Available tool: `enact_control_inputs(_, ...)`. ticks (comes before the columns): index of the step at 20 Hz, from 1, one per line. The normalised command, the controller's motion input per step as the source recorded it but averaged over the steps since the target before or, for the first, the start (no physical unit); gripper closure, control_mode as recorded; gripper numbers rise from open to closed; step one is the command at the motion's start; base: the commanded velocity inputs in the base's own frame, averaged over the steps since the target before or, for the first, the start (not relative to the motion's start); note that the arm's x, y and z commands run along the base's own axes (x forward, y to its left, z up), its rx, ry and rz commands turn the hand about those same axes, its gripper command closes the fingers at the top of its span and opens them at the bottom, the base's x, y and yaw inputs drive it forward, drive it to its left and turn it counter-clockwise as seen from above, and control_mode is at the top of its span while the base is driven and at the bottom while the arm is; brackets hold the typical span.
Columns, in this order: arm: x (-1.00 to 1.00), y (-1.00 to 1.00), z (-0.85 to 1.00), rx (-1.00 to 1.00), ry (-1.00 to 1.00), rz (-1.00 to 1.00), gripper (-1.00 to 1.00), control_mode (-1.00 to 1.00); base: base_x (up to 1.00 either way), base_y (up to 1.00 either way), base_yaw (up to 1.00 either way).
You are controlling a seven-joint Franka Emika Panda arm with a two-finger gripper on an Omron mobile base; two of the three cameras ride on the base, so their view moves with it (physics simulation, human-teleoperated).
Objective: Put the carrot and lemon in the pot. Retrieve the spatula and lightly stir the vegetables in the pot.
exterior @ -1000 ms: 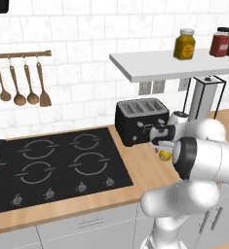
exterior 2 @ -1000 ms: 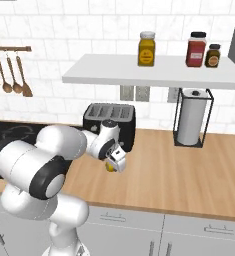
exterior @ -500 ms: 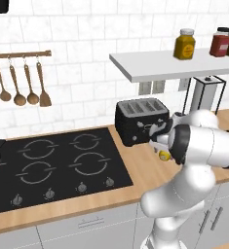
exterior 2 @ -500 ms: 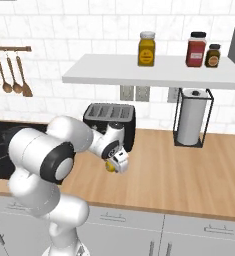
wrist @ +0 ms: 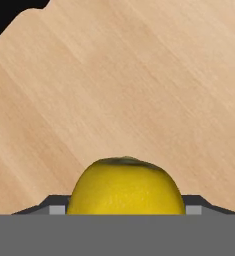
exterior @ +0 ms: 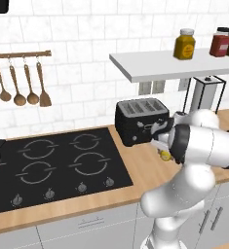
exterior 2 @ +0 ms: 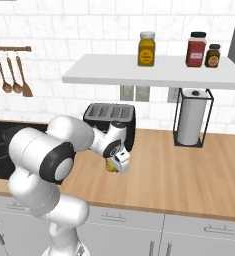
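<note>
While low over the wooden counter [wrist: 139,75], pincer [exterior 2: 114,165] straddles the lemon [wrist: 125,187], grip state unclear.

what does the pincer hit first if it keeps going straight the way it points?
Likely the lemon, sitting right between the tips of the pincer, with the wooden counter directly beyond it. Contact isn't clear.

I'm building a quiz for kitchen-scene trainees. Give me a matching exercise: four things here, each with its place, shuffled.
Things:
1. lemon
2. toaster
3. paper towel roll
4. wooden spoons

Places:
A. hanging on the wall rail
B. between the end effector's fingers
C. in a black wire stand under the shelf
D. on the counter beside the stove

Pairs: 1-B, 2-D, 3-C, 4-A
</note>
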Motion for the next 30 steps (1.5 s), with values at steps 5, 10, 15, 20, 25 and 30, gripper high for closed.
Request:
enact_control_inputs(5,-0.96,0.45,0.50,0.00,-0.10,0.05,1.00,-1.00,0.00,0.00,0.00)
enact_control_inputs(10,-0.94,0.96,0.92,-0.05,-0.24,0.14,1.00,-1.00,0.00,0.00,0.00)
enact_control_inputs(15,-0.76,0.88,0.98,-0.04,-0.39,0.18,1.00,-1.00,0.00,0.00,0.00)
enact_control_inputs(20,-0.59,0.46,0.92,-0.02,-0.24,0.08,1.00,-1.00,0.00,0.00,0.00)
enact_control_inputs(25,-0.02,0.00,0.83,-0.01,0.03,0.00,1.00,-1.00,0.00,0.00,0.00)
enact_control_inputs(30,-0.21,-0.09,0.05,0.00,0.02,0.00,1.00,-1.00,0.00,0.00,0.00)
